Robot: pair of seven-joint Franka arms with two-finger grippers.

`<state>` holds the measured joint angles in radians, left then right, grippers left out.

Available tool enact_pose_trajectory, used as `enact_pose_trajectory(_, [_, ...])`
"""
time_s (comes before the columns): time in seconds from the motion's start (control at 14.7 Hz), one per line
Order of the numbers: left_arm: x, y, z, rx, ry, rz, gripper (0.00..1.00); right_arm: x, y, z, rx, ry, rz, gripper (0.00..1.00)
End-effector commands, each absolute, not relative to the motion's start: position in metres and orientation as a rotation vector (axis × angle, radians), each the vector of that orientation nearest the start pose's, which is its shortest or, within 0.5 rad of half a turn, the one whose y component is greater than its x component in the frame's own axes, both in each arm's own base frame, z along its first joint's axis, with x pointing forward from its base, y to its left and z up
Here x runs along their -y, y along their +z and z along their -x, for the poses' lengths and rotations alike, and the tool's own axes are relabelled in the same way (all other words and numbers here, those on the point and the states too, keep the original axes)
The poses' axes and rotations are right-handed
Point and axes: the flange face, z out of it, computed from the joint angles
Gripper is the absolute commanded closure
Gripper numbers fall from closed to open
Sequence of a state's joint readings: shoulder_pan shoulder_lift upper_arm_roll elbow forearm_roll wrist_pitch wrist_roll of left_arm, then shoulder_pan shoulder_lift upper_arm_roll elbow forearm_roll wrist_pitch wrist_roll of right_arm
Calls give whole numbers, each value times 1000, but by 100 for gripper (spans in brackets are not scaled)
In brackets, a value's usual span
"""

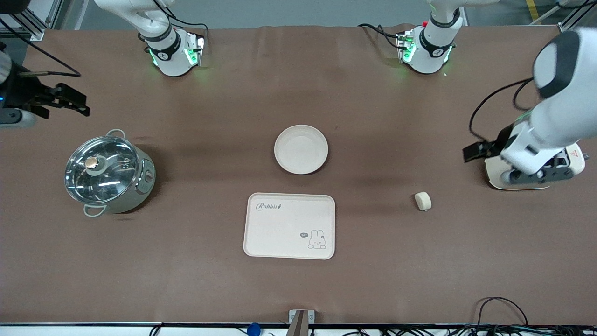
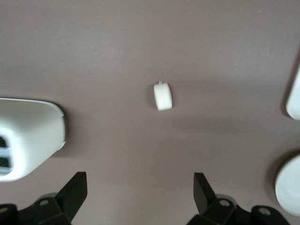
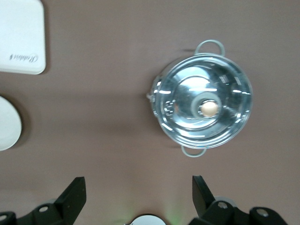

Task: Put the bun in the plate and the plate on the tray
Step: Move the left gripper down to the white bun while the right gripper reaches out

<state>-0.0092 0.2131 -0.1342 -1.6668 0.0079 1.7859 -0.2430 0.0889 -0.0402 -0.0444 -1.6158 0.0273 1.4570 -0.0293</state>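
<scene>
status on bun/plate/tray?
Done: nothing. The bun lies on the table, the plate is empty and off the tray. In hand: nothing; left gripper, jaws open, hangs near the bun; right gripper waits open near the pot. Left: both placements.

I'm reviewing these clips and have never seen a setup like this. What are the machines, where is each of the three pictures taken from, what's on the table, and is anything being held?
Two robot arms work at a brown table. The wide picture looks down from across the table; the other two come from cameras on each arm's wrist. The left gripper is open above the bun, which lies toward that arm's end. The right gripper is open above the table beside a lidded pot. Mid-table, the plate sits empty, and the tray lies nearer the front camera. Nothing is held.
</scene>
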Motion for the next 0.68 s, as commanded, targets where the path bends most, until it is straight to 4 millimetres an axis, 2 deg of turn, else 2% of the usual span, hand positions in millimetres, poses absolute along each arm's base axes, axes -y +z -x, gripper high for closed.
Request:
enact_pose_trajectory(0.0, [87,420,-611,279,150,3144,0,-56,597,-526,108,196,3013,0])
enact_pose_trajectory(0.14, [102,373,-613,353,166,3137,0,-101,578,-528,84,149,3010,0])
enact_pose_trajectory(0.27, [104,329,-617,413,186,3133,0,-149,543,-528,17,136,3019,0])
enact_pose_trajectory(0.41, [104,294,-620,437,205,3132,0,-206,489,-522,-63,104,3026,0])
enact_pose_trajectory(0.61, [104,245,-625,500,176,3138,0,-276,410,-510,-95,29,3023,0])
